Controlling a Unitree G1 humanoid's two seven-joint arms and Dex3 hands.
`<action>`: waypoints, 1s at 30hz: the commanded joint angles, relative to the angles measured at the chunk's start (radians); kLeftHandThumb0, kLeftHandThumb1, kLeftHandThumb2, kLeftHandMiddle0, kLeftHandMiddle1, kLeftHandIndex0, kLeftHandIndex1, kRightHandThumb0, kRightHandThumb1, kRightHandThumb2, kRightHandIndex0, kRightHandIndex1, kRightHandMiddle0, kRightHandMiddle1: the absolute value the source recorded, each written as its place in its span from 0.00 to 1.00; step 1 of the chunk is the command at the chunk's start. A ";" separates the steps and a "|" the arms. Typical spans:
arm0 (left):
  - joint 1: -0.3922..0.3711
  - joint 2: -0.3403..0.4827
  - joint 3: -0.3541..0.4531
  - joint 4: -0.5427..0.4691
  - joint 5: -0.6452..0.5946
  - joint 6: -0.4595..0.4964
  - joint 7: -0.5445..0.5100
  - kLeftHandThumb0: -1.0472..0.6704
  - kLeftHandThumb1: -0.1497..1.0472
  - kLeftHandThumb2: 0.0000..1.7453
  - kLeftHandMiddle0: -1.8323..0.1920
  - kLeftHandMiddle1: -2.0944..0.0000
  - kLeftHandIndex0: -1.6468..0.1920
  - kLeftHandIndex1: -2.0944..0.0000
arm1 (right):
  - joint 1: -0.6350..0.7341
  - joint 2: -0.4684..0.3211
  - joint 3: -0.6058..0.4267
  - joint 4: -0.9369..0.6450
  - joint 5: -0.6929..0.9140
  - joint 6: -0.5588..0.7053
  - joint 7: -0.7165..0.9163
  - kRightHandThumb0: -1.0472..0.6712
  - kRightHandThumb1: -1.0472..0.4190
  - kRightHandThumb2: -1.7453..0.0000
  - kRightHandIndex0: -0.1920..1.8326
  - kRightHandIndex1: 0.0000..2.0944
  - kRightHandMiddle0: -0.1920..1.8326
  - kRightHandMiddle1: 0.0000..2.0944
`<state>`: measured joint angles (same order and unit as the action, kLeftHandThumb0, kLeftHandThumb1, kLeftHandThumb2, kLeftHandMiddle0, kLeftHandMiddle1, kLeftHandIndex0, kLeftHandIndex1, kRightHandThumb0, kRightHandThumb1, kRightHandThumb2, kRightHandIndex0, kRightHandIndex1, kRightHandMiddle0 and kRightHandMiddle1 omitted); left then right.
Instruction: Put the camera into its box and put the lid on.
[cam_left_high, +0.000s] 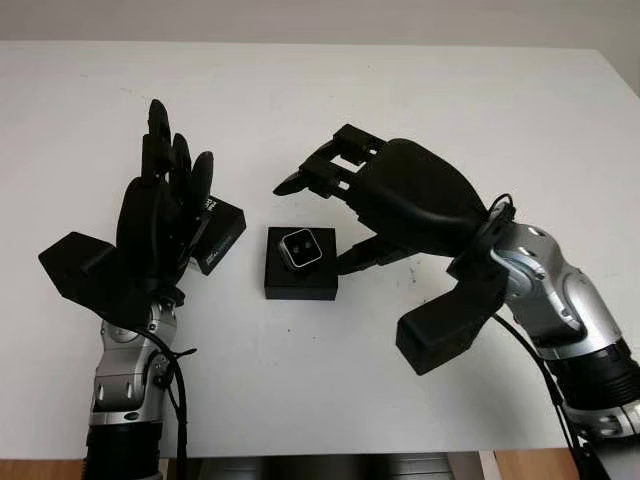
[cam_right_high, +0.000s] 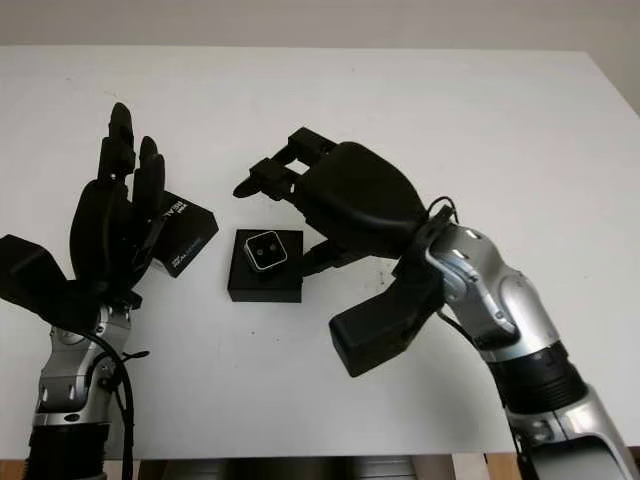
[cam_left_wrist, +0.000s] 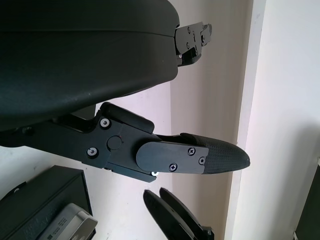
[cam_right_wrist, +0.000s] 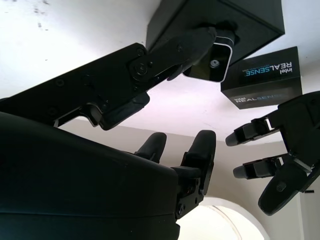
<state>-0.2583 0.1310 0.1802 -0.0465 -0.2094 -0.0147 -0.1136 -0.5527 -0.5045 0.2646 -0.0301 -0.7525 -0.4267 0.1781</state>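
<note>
- Left robot hand (cam_left_high: 160, 215): open, raised upright at the left of the white surface (cam_left_high: 420, 100); it holds nothing.
- RealSense lid (cam_right_high: 183, 233): lies just right of the left robot hand, the nearer hand for the coming lid pickup.
- Box (cam_left_high: 300, 264): sits between both hands, with the camera (cam_left_high: 301, 248) resting tilted on top of it.
- Right robot hand (cam_left_high: 400, 195): open, hovers just right of the box, thumb near its edge.

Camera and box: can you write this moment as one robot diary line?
camera: on top of box | lid: off, near left hand | right hand: open, beside box
</note>
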 joint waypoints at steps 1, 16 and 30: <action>0.010 -0.004 -0.002 -0.011 0.002 -0.007 0.001 0.18 1.00 0.19 1.00 1.00 1.00 1.00 | -0.011 0.015 0.010 0.021 -0.008 -0.003 -0.025 0.21 0.12 0.97 0.14 0.48 0.14 0.48; 0.006 0.000 -0.005 -0.004 0.020 -0.011 0.004 0.17 1.00 0.20 1.00 1.00 1.00 1.00 | -0.028 0.037 0.044 0.063 -0.023 0.015 -0.028 0.19 0.11 0.97 0.13 0.52 0.15 0.48; 0.008 0.000 -0.004 -0.007 0.012 -0.011 -0.001 0.17 1.00 0.20 1.00 1.00 1.00 1.00 | -0.029 0.025 0.060 0.103 -0.049 0.002 -0.050 0.19 0.13 0.97 0.14 0.52 0.17 0.47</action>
<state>-0.2580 0.1300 0.1793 -0.0455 -0.2005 -0.0198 -0.1144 -0.5710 -0.4725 0.3150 0.0702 -0.7944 -0.4184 0.1365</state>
